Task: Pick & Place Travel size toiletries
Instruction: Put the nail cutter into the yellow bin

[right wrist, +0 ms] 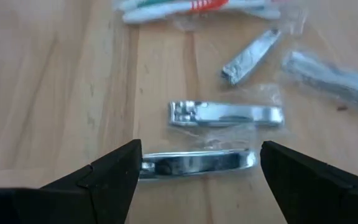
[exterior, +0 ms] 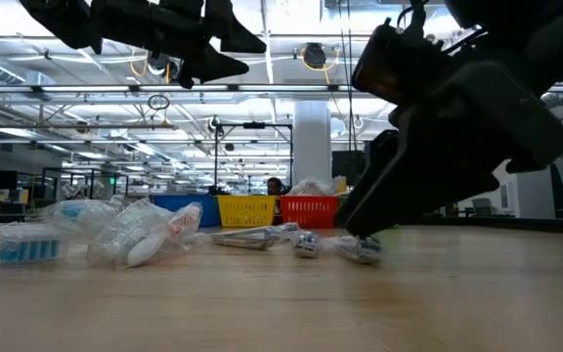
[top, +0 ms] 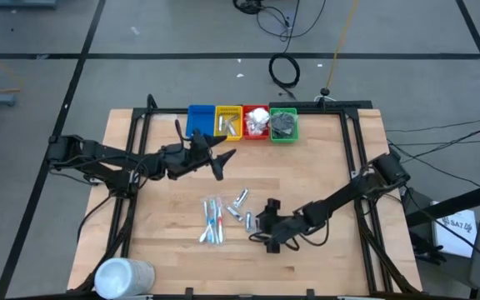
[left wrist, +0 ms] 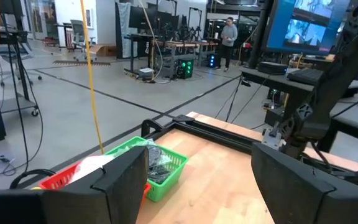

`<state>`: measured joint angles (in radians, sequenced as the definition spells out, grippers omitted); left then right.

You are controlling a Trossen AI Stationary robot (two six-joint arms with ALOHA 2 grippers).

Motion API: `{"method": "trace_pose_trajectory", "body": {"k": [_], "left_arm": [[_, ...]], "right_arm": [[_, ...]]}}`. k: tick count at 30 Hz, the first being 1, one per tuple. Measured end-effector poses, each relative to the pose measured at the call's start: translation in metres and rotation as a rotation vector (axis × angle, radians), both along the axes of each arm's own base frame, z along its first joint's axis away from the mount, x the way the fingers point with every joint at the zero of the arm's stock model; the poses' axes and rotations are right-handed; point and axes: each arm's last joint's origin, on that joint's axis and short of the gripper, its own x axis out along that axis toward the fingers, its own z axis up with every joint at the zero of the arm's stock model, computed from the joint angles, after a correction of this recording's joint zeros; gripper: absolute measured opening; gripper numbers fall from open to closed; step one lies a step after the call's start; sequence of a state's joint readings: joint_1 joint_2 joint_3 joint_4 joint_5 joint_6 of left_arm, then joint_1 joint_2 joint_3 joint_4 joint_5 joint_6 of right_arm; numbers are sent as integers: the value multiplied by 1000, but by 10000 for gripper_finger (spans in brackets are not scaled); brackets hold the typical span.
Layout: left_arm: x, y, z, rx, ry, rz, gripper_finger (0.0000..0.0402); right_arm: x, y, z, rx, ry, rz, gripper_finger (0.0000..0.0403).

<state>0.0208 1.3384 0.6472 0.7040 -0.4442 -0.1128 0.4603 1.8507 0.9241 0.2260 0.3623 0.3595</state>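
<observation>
While the right tool [top: 259,227] sits low over the desk [top: 165,258] in the lower middle of the high view, its two fingers [right wrist: 107,177] stand spread, with a wrapped silver nail clipper [right wrist: 194,163] lying crosswise between them and nothing pinched. That clipper's long axis runs side to side in the right wrist view. Just past it lies a second wrapped clipper [right wrist: 225,114], parallel to the first. A third clipper [right wrist: 250,56] sits farther on, angled diagonally, and a fourth wrapped piece [right wrist: 331,74] slants away at the right edge. Beyond these lie the clear-wrapped toothbrushes [right wrist: 191,7], long axis across that frame.

From above, the toothbrushes [top: 213,220] form a small bundle in the middle of the desk, running roughly up and down the frame, with the clippers [top: 240,204] scattered between them and the right tool. Open wood surrounds the pile on all sides. A large white cylinder [top: 123,277] stands at the lower left corner of the desk.

Farther up the frame, the left tool [top: 215,158] hangs raised above the desk, fingers [left wrist: 120,177] spread and empty, just short of the bin row. Along the far edge sit the blue bin [top: 200,121], yellow bin [top: 228,122], red bin [top: 256,122] and green bin [top: 283,124], touching side by side, the green one holding dark discs [left wrist: 160,168].
</observation>
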Motion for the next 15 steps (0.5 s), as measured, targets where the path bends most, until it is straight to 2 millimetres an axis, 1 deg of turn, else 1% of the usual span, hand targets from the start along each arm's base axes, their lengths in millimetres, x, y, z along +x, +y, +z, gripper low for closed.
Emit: {"method": "trace_pose_trajectory", "body": {"k": [2,9,13,15], "left_arm": [[0,0,-1,-1,6,-2,274],[0,0,-2,-1,18,-2,274],[0,0,-3,-1,28,-2,274],[0,0,-3,-2,28,-2,273]], "right_arm": [[0,-1,-2,1,14,-15,313],[-6,-13,-8,-1,131,-103,313],[-12,-16,-13,-40,215,-108,313],[-16,-18,-12,-54,246,-110,313]]}}
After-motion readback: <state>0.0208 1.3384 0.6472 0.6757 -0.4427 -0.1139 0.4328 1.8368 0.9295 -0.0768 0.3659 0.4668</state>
